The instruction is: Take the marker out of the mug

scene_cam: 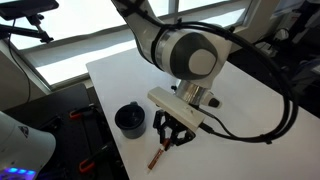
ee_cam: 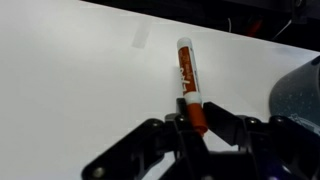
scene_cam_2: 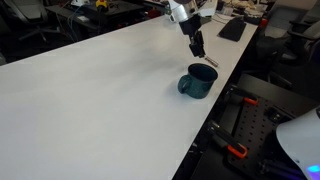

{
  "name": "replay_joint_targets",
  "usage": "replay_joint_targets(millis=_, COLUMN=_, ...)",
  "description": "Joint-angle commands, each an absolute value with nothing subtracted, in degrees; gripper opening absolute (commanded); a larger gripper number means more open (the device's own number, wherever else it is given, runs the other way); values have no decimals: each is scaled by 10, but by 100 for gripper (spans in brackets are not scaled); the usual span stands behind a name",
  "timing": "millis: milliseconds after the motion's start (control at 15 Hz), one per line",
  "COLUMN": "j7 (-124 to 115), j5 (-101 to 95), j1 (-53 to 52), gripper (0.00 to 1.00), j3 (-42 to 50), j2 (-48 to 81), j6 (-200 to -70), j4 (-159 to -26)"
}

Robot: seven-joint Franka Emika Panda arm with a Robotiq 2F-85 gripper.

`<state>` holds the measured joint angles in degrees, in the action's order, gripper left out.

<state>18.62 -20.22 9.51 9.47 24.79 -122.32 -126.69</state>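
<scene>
So the marker [ee_cam: 188, 75] is already out of the mug [scene_cam: 130, 118], looks like it's held above the table [ee_cam: 80, 80] and pointing straight up the wrist view. The hand [ee_cam: 197, 122] is gripping its red lower end.

Smooth, matt white across the counter [ee_cam: 70, 70]. Glossy orange-red plastic with a paler end on the marker [ee_cam: 189, 80]. Dark, faintly speckled sheen on the mug [ee_cam: 300, 95]. Matt black plastic on the claw [ee_cam: 197, 120].
</scene>
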Motion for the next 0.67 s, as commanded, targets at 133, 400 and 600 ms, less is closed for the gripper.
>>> replay_joint_targets(millis=133, j7=178, j5=-215, j1=97, gripper=6, j3=94, j2=265, j6=-1215, j4=-1251)
replay_joint_targets(millis=400, j7=175, j5=-213, j1=97, gripper=25, j3=94, j2=272, j6=-1215, j4=-1246)
replay_joint_targets(millis=600, j7=175, j5=-213, j1=98, gripper=52, j3=95, j2=273, j6=-1214, j4=-1246)
